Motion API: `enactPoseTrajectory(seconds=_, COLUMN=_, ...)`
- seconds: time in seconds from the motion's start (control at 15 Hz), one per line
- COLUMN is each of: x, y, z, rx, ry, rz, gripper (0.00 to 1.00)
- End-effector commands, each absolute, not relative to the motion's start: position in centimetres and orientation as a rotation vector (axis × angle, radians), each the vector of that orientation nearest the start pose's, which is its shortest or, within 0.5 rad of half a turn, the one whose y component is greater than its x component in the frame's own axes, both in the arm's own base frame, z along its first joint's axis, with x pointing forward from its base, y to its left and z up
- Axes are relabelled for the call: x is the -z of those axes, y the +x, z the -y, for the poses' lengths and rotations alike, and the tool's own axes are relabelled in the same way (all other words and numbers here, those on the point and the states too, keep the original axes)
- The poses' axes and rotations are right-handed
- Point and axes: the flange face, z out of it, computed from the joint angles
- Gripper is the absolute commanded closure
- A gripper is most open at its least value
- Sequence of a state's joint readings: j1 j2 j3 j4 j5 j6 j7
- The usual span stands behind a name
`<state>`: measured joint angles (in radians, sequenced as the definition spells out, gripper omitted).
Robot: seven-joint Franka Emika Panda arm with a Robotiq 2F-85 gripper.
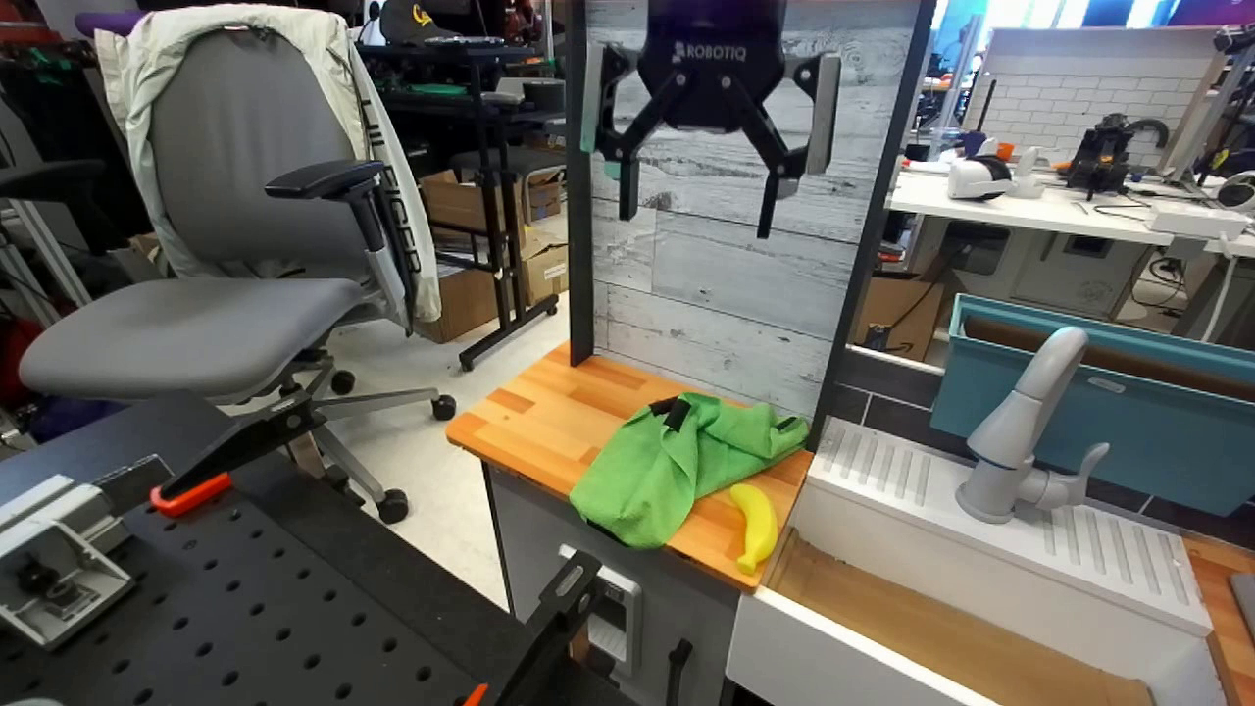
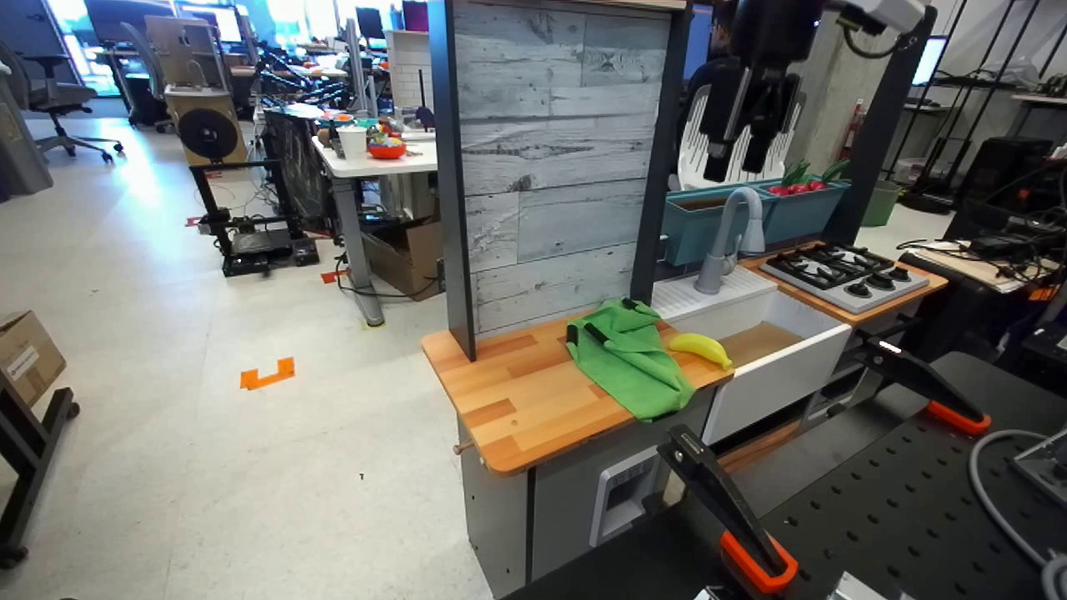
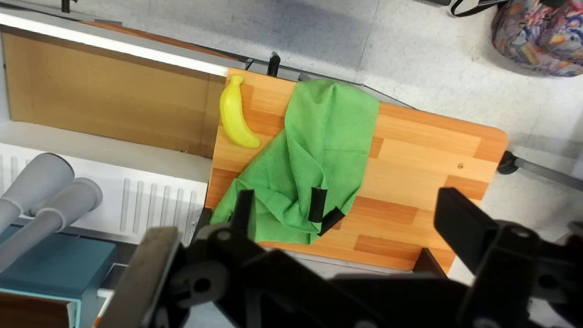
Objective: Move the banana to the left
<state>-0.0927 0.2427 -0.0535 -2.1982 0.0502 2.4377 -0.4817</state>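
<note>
A yellow banana (image 1: pixel 757 528) lies on the wooden countertop (image 1: pixel 534 417), along its edge next to the sink. The banana also shows in an exterior view (image 2: pixel 698 347) and at the upper left of the wrist view (image 3: pixel 233 114). A crumpled green cloth (image 1: pixel 652 476) lies beside it, and in the wrist view the cloth (image 3: pixel 332 123) is close to the banana's lower end. My gripper (image 1: pixel 696 224) is open and empty, high above the countertop. In the wrist view its fingers (image 3: pixel 348 200) stand wide apart, with cloth and bare wood far below between them.
A white sink (image 1: pixel 843 588) with a grey faucet (image 1: pixel 1020 431) adjoins the counter on the banana's side. A grey plank panel (image 1: pixel 745 275) rises at the counter's back. A teal planter (image 1: pixel 1088 392) stands behind the sink. A stove top (image 2: pixel 846 275) sits beyond it.
</note>
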Motion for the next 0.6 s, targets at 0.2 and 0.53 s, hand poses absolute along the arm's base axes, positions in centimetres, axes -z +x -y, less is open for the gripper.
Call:
enactPoseTrajectory(seconds=0.2, x=-18.9, y=59.8, z=11.8, rx=-0.071, ry=-3.054, rz=0.380, gripper=0.00)
enactPoseTrajectory(seconds=0.53, x=-12.9, y=62.5, z=14.3, rx=-0.089, ry=-3.079, rz=0.292, gripper=0.00)
